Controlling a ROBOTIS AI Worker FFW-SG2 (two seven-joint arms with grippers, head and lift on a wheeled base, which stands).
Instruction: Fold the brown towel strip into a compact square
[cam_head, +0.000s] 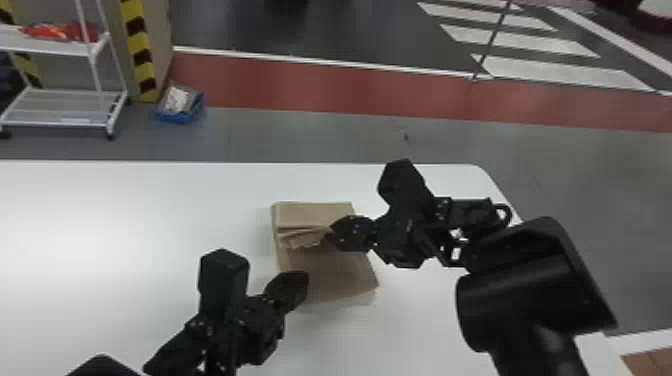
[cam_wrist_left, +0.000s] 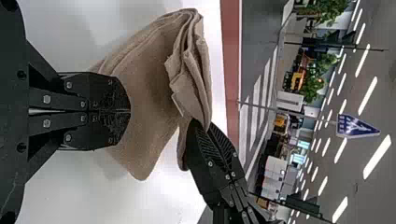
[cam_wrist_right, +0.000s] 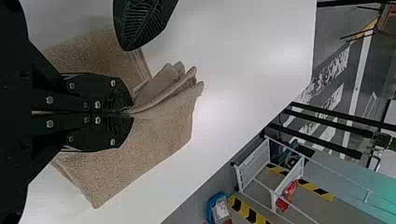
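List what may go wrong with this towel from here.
The right tool pinches the towel at a ruffled fold, so loose layers might slip free. Those uneven layers could leave a lumpy square. The left tool, shut at the towel's near left part, may drag it askew.

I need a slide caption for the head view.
Black right gripper pinching folded brown towel strip on white table, black left gripper alongside.

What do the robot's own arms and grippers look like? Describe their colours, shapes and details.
Everything is mainly black. The right arm has a smooth, rounded, slightly shiny housing and a small black loop near its wrist. The left gripper and right gripper have flat fingers with silvery screw heads and a ribbed, leaf-like pattern.
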